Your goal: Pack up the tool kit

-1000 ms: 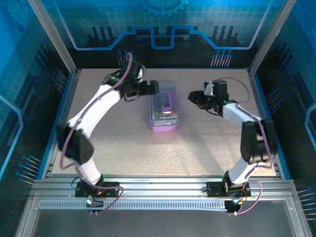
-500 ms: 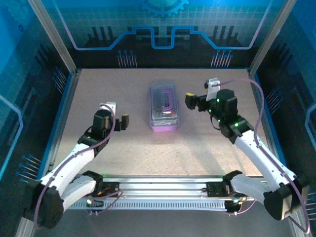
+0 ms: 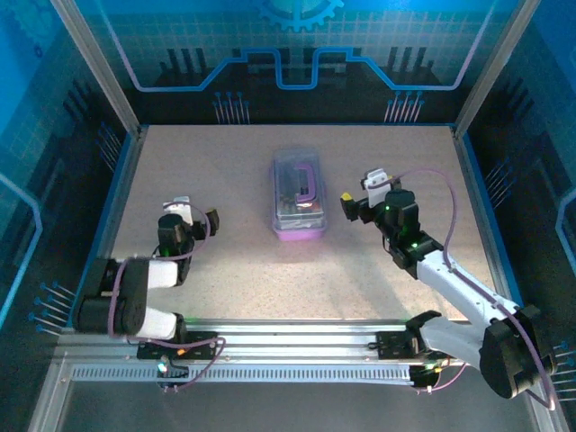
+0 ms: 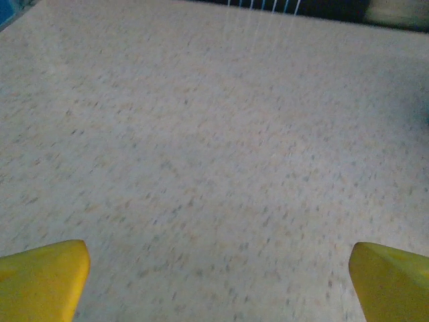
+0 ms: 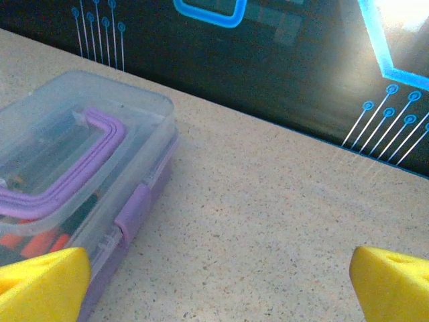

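The small rectangular translucent purple plastic case (image 3: 299, 196) lies flat on the speckled beige tabletop (image 3: 234, 270), a little beyond the middle of the table and between the two arms, its long side running away from the bases. Its clear hinged lid (image 5: 100, 114) is down, the purple handle (image 5: 80, 171) lies folded flat on top, and a purple latch (image 5: 134, 204) sits on the side wall facing the right arm. Through the plastic, in the right wrist view, orange tool handles (image 5: 33, 245) show inside the case; the rest of its contents is too blurred to make out. The right gripper (image 3: 351, 205) is held high just beside the case's right side, not touching it, its arm reaching forward and inward from its base. Its yellow fingertips (image 5: 40, 282) stand far apart with nothing between them. The left gripper (image 3: 200, 221) is well apart from the case on its left, its arm folded back tightly over its base with the wrist pointing across the table. In the left wrist view its yellow fingertips (image 4: 40, 278) are likewise spread wide over bare tabletop, gripping nothing. Behind the table rises a dark back panel with glowing blue circuit lines (image 5: 268, 40).
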